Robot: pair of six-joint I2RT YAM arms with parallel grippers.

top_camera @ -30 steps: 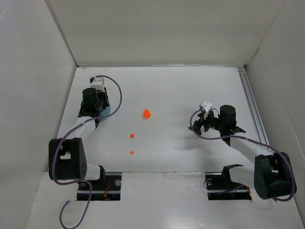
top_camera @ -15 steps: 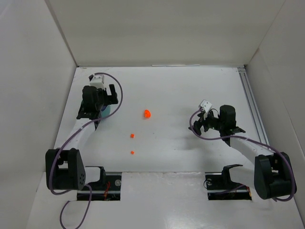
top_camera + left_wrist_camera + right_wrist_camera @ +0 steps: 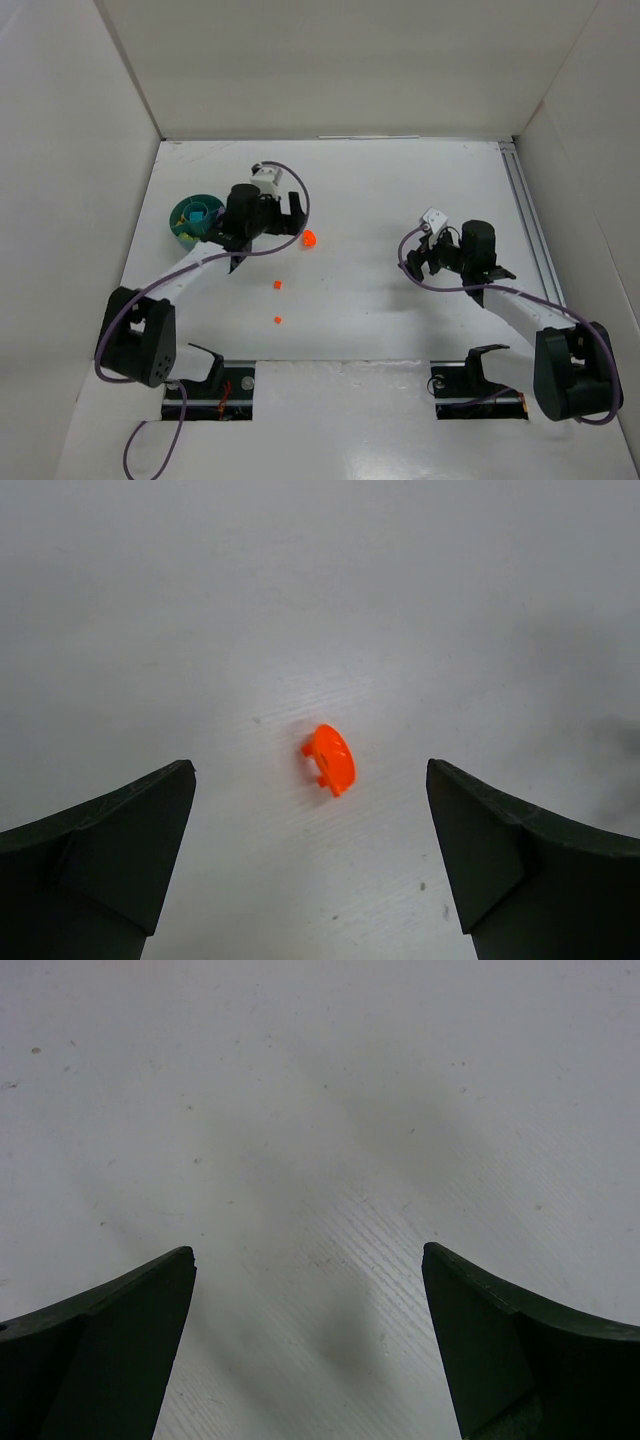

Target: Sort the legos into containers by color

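Surface: one white table [image 3: 400,190], flat, matte. In the wrist views it shows fine scratch lines and scattered dark specks. A pale rail [image 3: 525,220] runs along the right edge from far to near.

Items resting directly on it:
1. Teal tub [image 3: 180,235], upright, far left.
2. Round orange piece [image 3: 309,239], left of centre, right of the tub and well apart from it. It lies tilted on its edge, not flat.
3. Orange brick [image 3: 277,286], nearer than item 2 and slightly left.
4. Second orange brick [image 3: 278,320], nearer again, almost in line with item 3.

Items 2 to 4 touch nothing but the table.
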